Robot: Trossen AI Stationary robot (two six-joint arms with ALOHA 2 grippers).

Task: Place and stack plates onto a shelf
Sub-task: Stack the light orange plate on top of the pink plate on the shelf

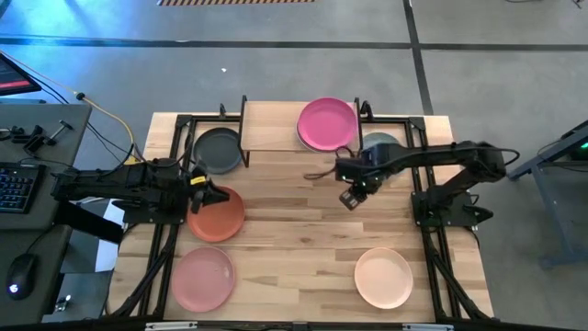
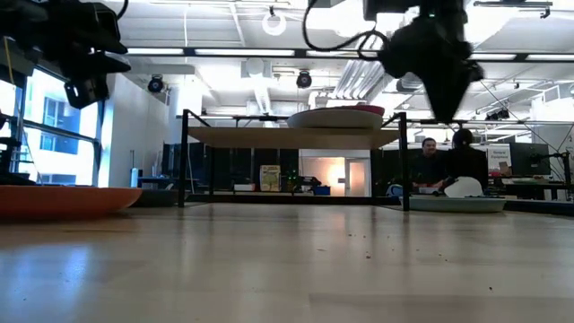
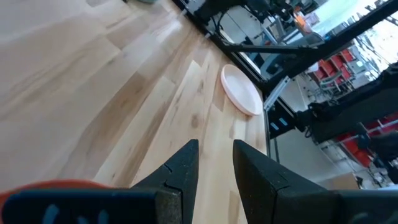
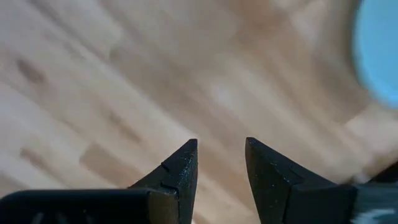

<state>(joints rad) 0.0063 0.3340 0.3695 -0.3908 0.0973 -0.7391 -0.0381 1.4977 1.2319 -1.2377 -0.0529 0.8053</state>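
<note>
The shelf (image 1: 271,126) (image 2: 269,135) stands at the table's far edge and carries the magenta plate (image 1: 326,124) (image 2: 336,117). The dark grey plate (image 1: 218,150), terracotta plate (image 1: 220,219) (image 2: 63,199), pink plate (image 1: 202,278) and cream plate (image 1: 384,277) (image 3: 241,89) lie flat on the table. The pale teal plate (image 1: 384,142) (image 4: 380,50) (image 2: 457,204) lies right of the shelf, partly under the right arm. My left gripper (image 1: 207,195) (image 3: 216,146) hovers open above the terracotta plate's far rim. My right gripper (image 1: 352,195) (image 4: 221,144) hangs open over bare tabletop near the shelf. All the plates are in view.
Black frame rails (image 1: 165,230) run along the table's left and right sides. A desk with a keyboard (image 1: 14,184) and mouse sits left of the table. Bare wood (image 1: 303,239) lies in the table's middle. People sit in the room behind (image 2: 448,161).
</note>
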